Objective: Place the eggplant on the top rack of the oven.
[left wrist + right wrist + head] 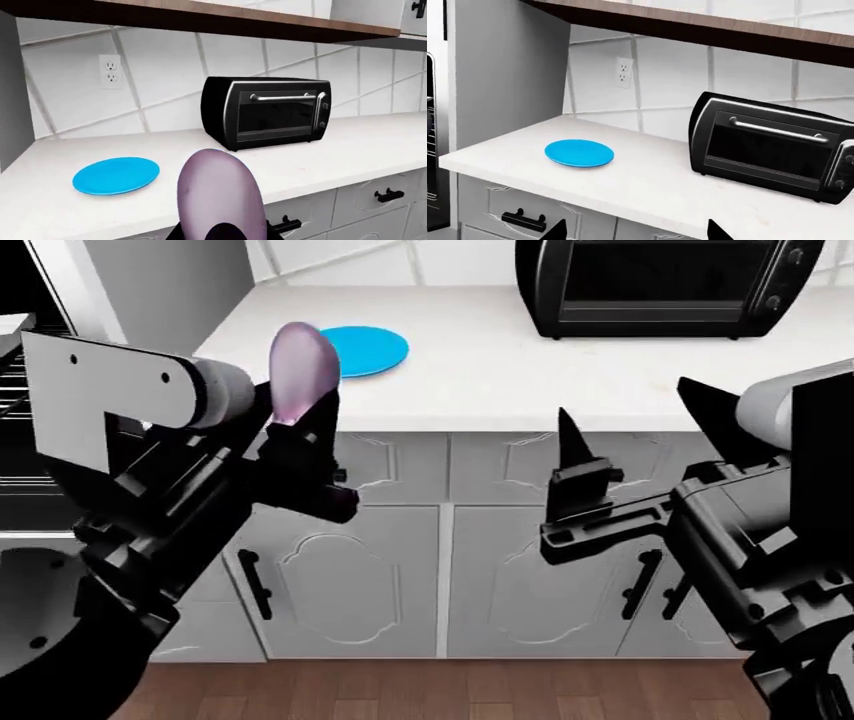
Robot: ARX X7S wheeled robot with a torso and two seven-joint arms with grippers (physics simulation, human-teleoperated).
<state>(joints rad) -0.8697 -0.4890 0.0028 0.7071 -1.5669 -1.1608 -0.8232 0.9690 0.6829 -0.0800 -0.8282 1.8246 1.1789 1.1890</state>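
Note:
The purple eggplant [304,364] stands up out of my left gripper [296,418], which is shut on its lower end, in front of the counter edge. In the left wrist view the eggplant [220,192] fills the lower middle, with the gripper [224,233] dark at its base. My right gripper [622,405] is open and empty in front of the cabinets; its fingertips [557,231] show far apart. The big oven [19,455] is at the far left edge, with wire shelves [11,380] partly in view. I cannot tell which one is the top rack.
A blue plate [358,349] lies on the white counter [481,370], also seen from both wrists [117,175] [579,152]. A small black countertop oven [661,285] stands at the back right. A grey panel [174,280] separates the counter from the big oven. Cabinet doors [441,580] are below.

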